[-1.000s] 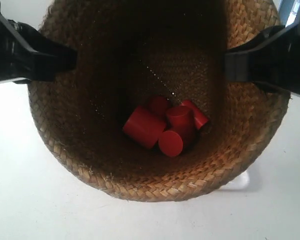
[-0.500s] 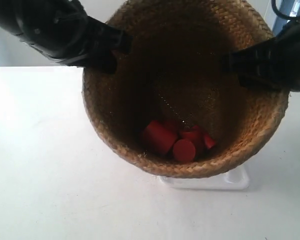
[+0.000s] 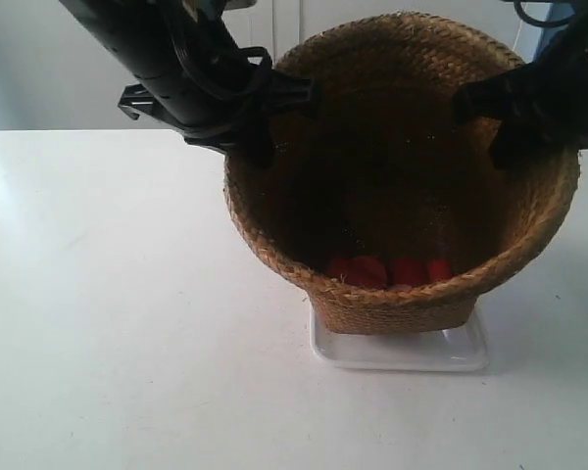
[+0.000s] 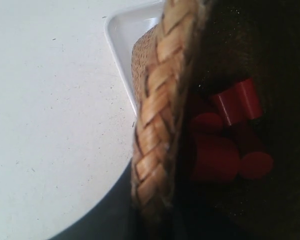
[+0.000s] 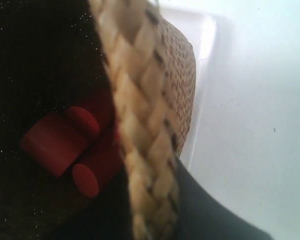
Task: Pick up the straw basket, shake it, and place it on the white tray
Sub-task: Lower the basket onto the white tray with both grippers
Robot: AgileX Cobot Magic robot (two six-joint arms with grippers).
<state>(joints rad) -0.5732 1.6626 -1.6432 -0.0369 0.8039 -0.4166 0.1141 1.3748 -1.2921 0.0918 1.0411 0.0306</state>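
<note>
The straw basket (image 3: 402, 299) stands upright with its squarish base over the white tray (image 3: 402, 356); whether the base touches the tray I cannot tell. Several red cylinders (image 3: 384, 270) lie on its dark floor. The arm at the exterior view's left has its gripper (image 3: 274, 108) on the braided rim, and the arm at the exterior view's right has its gripper (image 3: 490, 113) on the opposite rim. My left gripper (image 4: 155, 220) is shut on the basket rim (image 4: 157, 100), beside the tray (image 4: 122, 35). My right gripper (image 5: 155, 215) is shut on the rim (image 5: 140, 110).
The white tabletop (image 3: 118, 323) spreads to the exterior view's left and front of the tray. A pale wall (image 3: 39, 69) runs behind the table. The red cylinders (image 4: 215, 157) (image 5: 55, 142) lie loose inside the basket.
The basket has come down and away from the camera, from tilted and raised to upright over the tray. Both arms moved with it, and the red cylinders slid toward the near wall.
</note>
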